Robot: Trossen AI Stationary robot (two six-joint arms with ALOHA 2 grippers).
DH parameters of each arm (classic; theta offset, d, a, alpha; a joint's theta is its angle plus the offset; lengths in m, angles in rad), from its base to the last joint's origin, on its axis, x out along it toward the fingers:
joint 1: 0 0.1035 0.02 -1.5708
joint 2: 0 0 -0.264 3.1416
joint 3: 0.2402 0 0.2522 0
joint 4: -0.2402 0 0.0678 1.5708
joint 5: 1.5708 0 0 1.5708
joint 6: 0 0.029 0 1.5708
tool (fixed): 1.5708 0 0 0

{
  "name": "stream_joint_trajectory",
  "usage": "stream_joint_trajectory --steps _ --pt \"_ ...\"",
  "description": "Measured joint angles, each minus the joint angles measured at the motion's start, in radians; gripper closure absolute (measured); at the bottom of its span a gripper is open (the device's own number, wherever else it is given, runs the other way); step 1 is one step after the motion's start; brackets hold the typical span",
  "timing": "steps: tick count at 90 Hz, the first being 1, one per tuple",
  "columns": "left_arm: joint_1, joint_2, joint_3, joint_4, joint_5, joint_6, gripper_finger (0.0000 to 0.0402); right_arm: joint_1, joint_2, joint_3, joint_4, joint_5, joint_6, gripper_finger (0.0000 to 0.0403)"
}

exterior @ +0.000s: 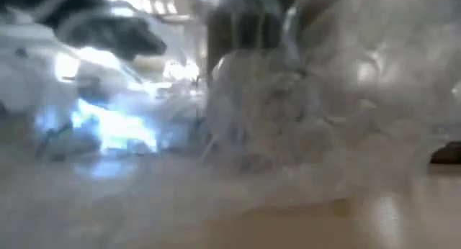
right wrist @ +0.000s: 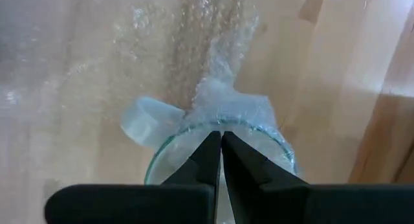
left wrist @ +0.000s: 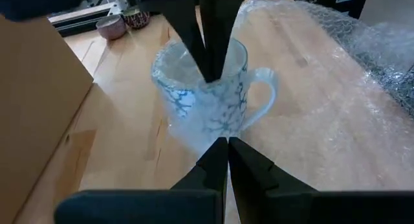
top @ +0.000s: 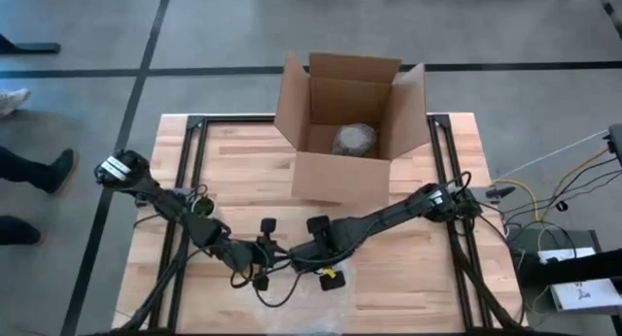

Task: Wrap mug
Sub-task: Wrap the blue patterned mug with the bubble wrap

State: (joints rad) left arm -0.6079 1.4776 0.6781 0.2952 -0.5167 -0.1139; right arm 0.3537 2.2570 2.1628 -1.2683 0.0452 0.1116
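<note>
A white mug with a blue crackle pattern stands upright on a sheet of bubble wrap near the table's front edge. Its handle sticks out to one side. A flap of the wrap is drawn up against the mug's side. My left gripper is shut low at that side. My right gripper reaches down from above and is shut at the mug's rim. In the high view both grippers meet front centre, left and right. The low view shows mostly blurred wrap. My left gripper is shut with nothing between its two fingers, low on the mug's side opposite the right arm. The fingers come at it roughly level. My right gripper is shut just inside the mug's rim on the side where the flap rises, fingers slanting down from above. The mug stands upright on the wrap.
An open cardboard box stands at the table's far middle with a wrapped bundle inside; its wall is close beside the mug. Two small bowls sit farther off on the table. Bare wood lies to the left and right.
</note>
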Motion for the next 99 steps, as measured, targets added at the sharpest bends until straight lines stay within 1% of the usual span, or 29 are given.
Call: stream_joint_trajectory --steps 17,26,38,54,67,85,99 --pt "0.000 0.000 0.000 -0.001 0.000 0.000 0.0402 0.000 0.000 -0.097 0.023 0.001 -0.009 0.0401" --pt "0.000 0.000 0.000 -0.004 0.000 0.000 0.0402 -0.001 0.000 -0.122 0.026 0.000 -0.021 0.0401" --pt "0.000 0.000 0.000 -0.004 0.000 0.000 0.0402 -0.001 -0.002 -0.122 0.022 0.003 -0.026 0.0401" --pt "0.000 0.000 0.000 -0.007 0.000 0.000 0.0402 -0.001 -0.020 -0.073 -0.002 0.004 -0.028 0.0401" --pt "0.000 0.000 0.000 -0.007 0.000 -0.002 0.0402 -0.002 -0.038 -0.033 -0.073 0.003 -0.030 0.0401" --pt "0.000 0.000 0.000 -0.008 -0.001 -0.003 0.0402 -0.008 -0.054 -0.039 -0.080 0.005 -0.021 0.0401" --pt "0.000 0.000 -0.001 -0.018 0.000 -0.006 0.0402 -0.014 -0.024 -0.065 -0.051 0.007 -0.029 0.0401"
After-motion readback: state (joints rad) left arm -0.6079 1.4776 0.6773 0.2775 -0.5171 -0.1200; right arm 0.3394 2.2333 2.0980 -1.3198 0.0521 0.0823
